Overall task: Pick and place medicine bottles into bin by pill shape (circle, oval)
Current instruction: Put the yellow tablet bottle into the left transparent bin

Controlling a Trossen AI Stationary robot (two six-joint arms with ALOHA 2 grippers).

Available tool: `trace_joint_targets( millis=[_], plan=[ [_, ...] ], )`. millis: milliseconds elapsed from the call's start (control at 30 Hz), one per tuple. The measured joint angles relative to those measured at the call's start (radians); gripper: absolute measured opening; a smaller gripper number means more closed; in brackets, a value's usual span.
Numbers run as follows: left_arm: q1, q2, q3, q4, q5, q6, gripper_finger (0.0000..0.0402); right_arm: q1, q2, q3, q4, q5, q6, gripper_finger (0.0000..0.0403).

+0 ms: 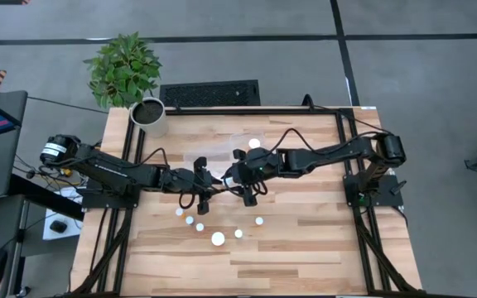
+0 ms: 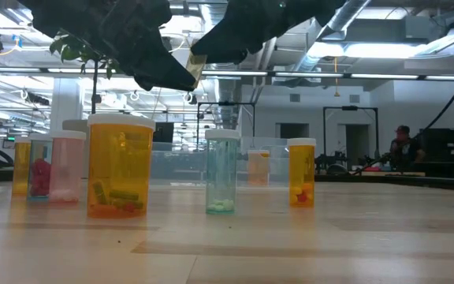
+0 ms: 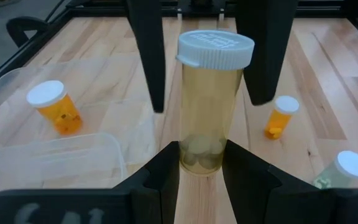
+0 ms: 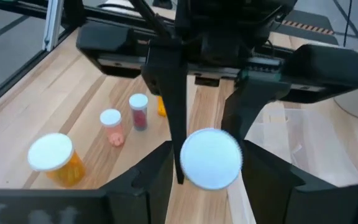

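Nearest the front edge of the counter (image 1: pixel 305 248), a loose group of bottles standing upright: a big orange bottle (image 2: pixel 120 166) with longish pills at the bottom, a bluish bottle (image 2: pixel 221 170) with pale pills, and a small orange bottle (image 2: pixel 301 172). Some more white caps just beside them on the left, close together.

Behind this group, over the middle of the counter and lifted off the wood, both arms meeting tip to tip. Left hand (image 3: pixel 202 165) closed narrow on the base end of the held bottle (image 3: pixel 207 106), a pale yellowish one with a few round pills, its white cap pointing toward the other arm. Right hand (image 4: pixel 207 168) spread wide around the cap end, fingers (image 3: pixel 148 56) standing off from the bottle's sides.

Just behind the hands, the clear bin (image 3: pixel 55 149), with one orange bottle (image 3: pixel 53 107) standing inside.

At the far left corner, a white plant pot (image 1: pixel 149 116). Beyond the counter, in the room, a person (image 2: pixel 401 142).
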Motion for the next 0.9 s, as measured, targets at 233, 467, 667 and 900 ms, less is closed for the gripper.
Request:
trace_joint_targets(
  millis=[233,467,667,900],
  plan=[
    [0.0,0.0,0.0,-0.014,-0.001,-0.005,0.0103,0.0,0.0,0.0,0.009,0.0,0.0,0.016],
    [0.0,0.0,0.0,-0.013,-0.002,-0.007,0.0103,0.0,0.0,0.0,0.0,0.0,0.001,0.0136],
    [0.0,0.0,0.0,-0.013,-0.003,-0.008,0.0103,0.002,0.0,0.001,-0.001,0.0,0.001,0.0112],
    [0.0,0.0,0.0,-0.014,-0.014,-0.01,0.0104,0.002,0.0,0.001,-0.006,0.001,0.001,0.0112]
  ],
)
